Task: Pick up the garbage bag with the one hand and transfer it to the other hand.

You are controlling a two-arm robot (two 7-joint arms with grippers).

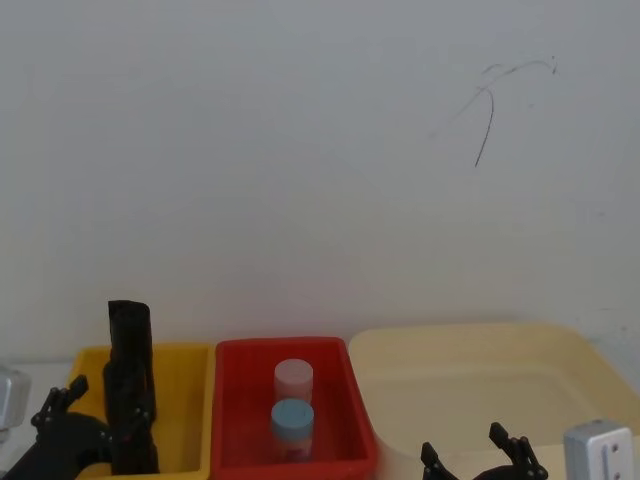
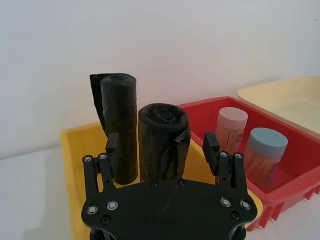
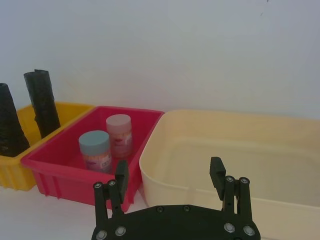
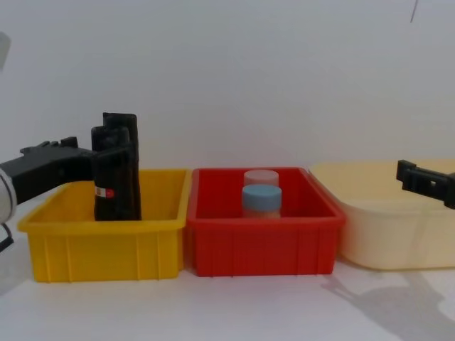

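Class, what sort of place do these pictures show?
Probably a robot test bench: bare white wall, yellow plastic bin, red plastic bin and cream plastic tub in a row, black left end effector at the yellow bin, black right end effector by the tub.

No word, brand or number can be read anywhere. The garbage bag [image 4: 117,167] carries a small red-and-white label band [image 4: 105,192] low on its side, at the left of the chest view, its print too small to make out. The blue-capped jar [image 3: 96,149] has a reddish printed label [image 3: 103,161], also illegible. A thin dark pen scrawl [image 1: 491,110] on the wall, upper right of the head view, forms no letter.
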